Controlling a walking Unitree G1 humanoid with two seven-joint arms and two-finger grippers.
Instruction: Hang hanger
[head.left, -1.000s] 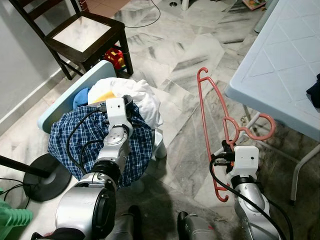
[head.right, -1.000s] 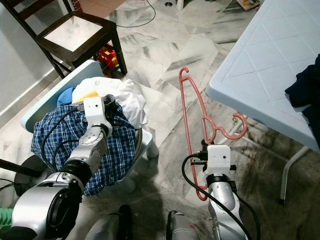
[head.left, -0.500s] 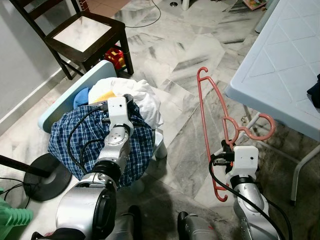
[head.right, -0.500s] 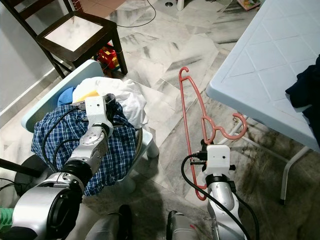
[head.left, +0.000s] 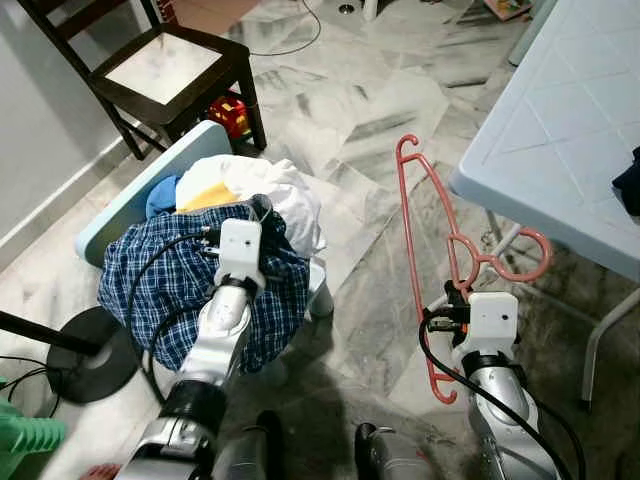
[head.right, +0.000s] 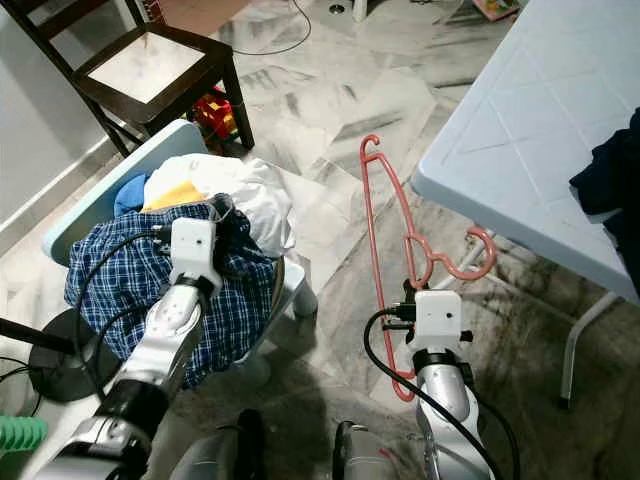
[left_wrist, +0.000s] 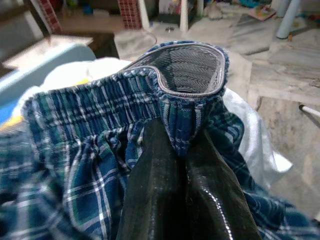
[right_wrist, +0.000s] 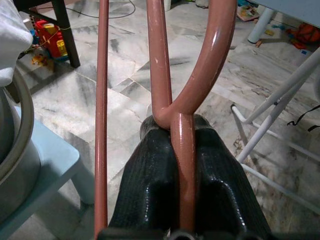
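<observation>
Beside the laundry pile (head.left: 215, 215), off to the robot's right, stands the biggest thing in view, a pale blue plastic table (head.left: 565, 130) on white legs, with a dark garment (head.right: 612, 190) lying on its top near the far right edge. Beyond the pile, toward the wall, is a dark wooden chair (head.left: 165, 70) with a light seat, and a red and yellow toy (head.left: 228, 113) sits on the marble floor (head.left: 350, 100) by its leg. Under the pile a light blue board (head.left: 140, 195) shows at the far side. The pile itself is a white cloth (head.left: 270, 190) with bits of yellow and blue, and a blue plaid garment (head.left: 175, 285) draped over the near side. On the near left of the pile a black round stand base (head.left: 85, 355) rests on the floor.

Between the pile and the table, the pink hanger (head.left: 425, 255) is held upright above the floor, hook pointing toward the table. The right gripper (right_wrist: 181, 150) is clenched on the hanger's neck, just below where the hook branches off. The left gripper (left_wrist: 182, 165) is at the top of the pile, its fingers pinched together on the elastic waistband of the plaid garment.
</observation>
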